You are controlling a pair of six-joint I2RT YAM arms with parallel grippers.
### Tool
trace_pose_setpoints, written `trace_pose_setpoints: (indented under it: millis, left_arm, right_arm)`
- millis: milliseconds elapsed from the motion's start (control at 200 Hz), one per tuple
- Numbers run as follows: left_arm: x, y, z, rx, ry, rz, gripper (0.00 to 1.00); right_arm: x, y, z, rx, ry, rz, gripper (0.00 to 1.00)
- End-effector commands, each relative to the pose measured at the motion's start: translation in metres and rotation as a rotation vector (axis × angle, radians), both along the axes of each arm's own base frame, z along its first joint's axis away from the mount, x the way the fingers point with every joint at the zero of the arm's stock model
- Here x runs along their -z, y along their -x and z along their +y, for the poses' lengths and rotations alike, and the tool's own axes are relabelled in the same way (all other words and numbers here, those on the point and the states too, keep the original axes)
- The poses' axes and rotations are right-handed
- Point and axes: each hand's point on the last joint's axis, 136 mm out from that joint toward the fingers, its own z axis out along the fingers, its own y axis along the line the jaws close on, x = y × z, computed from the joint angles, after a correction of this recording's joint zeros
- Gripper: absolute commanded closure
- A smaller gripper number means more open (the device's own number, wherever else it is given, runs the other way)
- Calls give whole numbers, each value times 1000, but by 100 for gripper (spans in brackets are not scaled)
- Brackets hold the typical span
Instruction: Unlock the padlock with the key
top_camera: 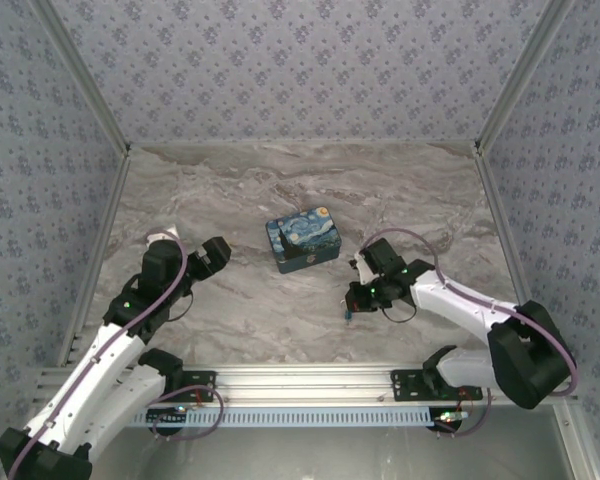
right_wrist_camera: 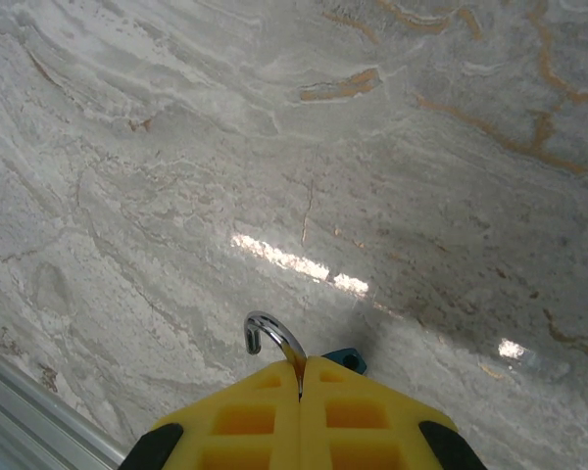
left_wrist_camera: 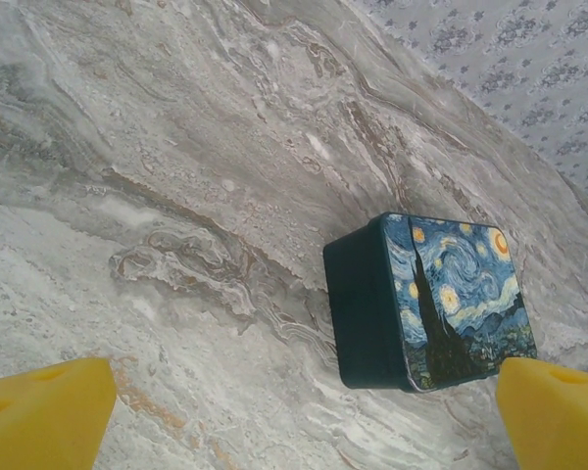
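Top external view: the left gripper point(top_camera: 218, 256) sits at the left of the grey marble table point(top_camera: 230, 180), its fingers spread apart with nothing between them, pointing toward the middle. A small box point(top_camera: 303, 238) printed with a blue and yellow night sky lies at the centre of the frame, well apart from the left arm but close to the right gripper. The right gripper point(top_camera: 352, 300) is right of centre and lower than the box, fingers pressed together and tipped down at the table. A tiny blue speck, the padlock point(top_camera: 349, 315), shows right at its tip. A metal rail point(top_camera: 300, 380) crosses the bottom of the frame.

Left wrist view: two yellow fingers point(left_wrist_camera: 39, 411) stand in the lower corners of the frame, far apart, so the left gripper point(left_wrist_camera: 299, 426) is wide and holds nothing. The box point(left_wrist_camera: 441, 299) lies at the right of the frame, near the right fingertip but not touching it.

Right wrist view: the yellow fingers point(right_wrist_camera: 363, 411) meet at bottom centre, and the right gripper point(right_wrist_camera: 301, 364) is pinched tight. A thin silver shackle point(right_wrist_camera: 270, 322) hooks up and to the left out of the seam between the fingertips. The blue body of the padlock point(right_wrist_camera: 345, 359) peeks out just right of the tips, low over the shiny marble.
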Motion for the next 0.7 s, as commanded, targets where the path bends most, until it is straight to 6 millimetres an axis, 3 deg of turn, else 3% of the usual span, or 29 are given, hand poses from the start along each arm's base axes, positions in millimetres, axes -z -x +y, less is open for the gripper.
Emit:
trace_pose_setpoints:
  millis: [0,700]
  left_arm:
    - [-1,-1,6,-20,-29,3,1]
    - [2,-4,6,-21,-44,14,1]
  right_arm:
    - [-5,-7,7,-21,-4,-28,97]
    - [20,-10,15,-42,-2,25,97]
